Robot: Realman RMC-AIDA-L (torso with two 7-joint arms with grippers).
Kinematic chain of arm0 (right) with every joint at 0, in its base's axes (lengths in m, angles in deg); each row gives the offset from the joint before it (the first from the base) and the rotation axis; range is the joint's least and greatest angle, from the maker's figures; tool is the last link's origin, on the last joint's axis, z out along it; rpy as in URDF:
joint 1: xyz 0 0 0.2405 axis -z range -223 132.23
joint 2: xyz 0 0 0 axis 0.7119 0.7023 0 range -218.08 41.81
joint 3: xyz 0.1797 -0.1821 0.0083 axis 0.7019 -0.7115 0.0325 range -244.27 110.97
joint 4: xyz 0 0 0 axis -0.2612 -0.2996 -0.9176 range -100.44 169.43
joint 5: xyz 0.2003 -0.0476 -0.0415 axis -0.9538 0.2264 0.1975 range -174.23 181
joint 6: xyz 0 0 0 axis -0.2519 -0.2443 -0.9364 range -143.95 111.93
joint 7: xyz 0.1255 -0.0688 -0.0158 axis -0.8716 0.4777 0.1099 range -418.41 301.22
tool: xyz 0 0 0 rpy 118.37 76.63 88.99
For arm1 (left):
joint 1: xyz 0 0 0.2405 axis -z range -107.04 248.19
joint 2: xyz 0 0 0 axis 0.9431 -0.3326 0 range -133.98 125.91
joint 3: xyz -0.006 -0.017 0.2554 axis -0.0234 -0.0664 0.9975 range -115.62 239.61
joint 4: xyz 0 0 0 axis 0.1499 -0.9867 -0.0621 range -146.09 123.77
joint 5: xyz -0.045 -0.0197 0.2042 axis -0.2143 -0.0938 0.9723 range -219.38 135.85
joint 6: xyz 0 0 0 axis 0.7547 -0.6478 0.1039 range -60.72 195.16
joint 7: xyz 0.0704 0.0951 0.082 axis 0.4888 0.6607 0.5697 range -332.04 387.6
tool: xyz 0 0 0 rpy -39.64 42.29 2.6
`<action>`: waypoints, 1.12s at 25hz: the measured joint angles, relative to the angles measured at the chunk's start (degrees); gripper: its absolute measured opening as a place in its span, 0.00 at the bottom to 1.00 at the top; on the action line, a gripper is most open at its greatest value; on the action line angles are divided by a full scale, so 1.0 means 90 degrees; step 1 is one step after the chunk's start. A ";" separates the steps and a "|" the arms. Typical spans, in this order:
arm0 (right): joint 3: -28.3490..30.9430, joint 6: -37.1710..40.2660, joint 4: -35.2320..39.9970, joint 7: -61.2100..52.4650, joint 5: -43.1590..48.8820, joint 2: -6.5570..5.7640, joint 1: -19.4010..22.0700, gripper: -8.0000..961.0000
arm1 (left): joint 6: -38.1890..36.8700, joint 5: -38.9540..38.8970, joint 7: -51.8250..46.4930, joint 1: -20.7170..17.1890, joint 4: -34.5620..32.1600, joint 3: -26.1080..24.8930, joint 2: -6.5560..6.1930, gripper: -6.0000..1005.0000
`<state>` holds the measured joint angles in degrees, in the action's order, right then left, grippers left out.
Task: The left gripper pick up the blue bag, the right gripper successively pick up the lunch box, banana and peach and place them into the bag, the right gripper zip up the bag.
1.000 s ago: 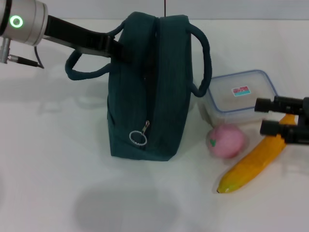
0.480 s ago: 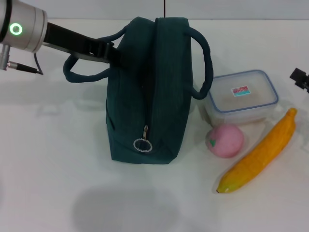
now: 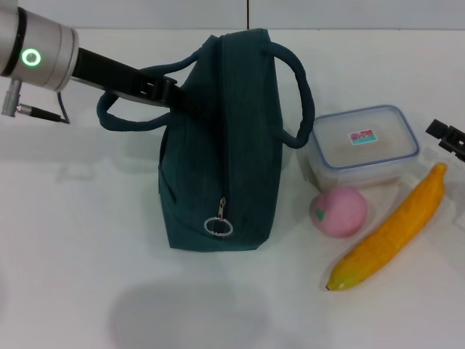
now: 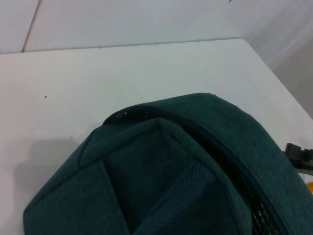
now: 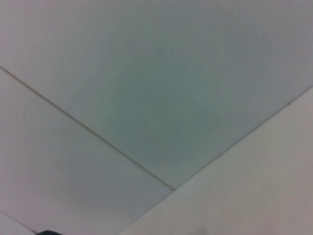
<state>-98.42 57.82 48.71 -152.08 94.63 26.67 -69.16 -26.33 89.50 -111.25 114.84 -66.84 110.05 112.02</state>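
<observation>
The blue bag (image 3: pixel 225 138) stands upright in the head view, its shadow on the table beside it. Its zipper is open, with the ring pull (image 3: pixel 219 227) low on the front. My left gripper (image 3: pixel 168 90) reaches in from the upper left and is shut on the bag's top by the left handle (image 3: pixel 123 120). The lower part of the left wrist view is filled by the bag's top (image 4: pixel 186 161). Right of the bag lie the lunch box (image 3: pixel 363 145), the peach (image 3: pixel 338 211) and the banana (image 3: pixel 389 233). Only a tip of my right gripper (image 3: pixel 449 137) shows at the right edge, beyond the lunch box.
The white table (image 3: pixel 80 240) extends left of and in front of the bag. A white wall (image 3: pixel 349 13) runs along the back. The right wrist view shows pale wall panels (image 5: pixel 156 98) and part of the table.
My right gripper has drawn back from above the banana to the right edge. The bag has shifted slightly right in the left gripper, and its ring pull has swung.
</observation>
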 joint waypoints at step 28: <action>-0.0037 -0.0349 -0.0338 -0.0042 -0.0020 0.0046 -0.0500 0.53 | 0.0025 -0.0060 0.0155 -0.0128 -0.0026 0.0002 0.0019 0.05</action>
<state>-98.75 54.68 45.67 -152.46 94.46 27.09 -73.67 -26.11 88.96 -109.85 113.68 -67.07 110.07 112.19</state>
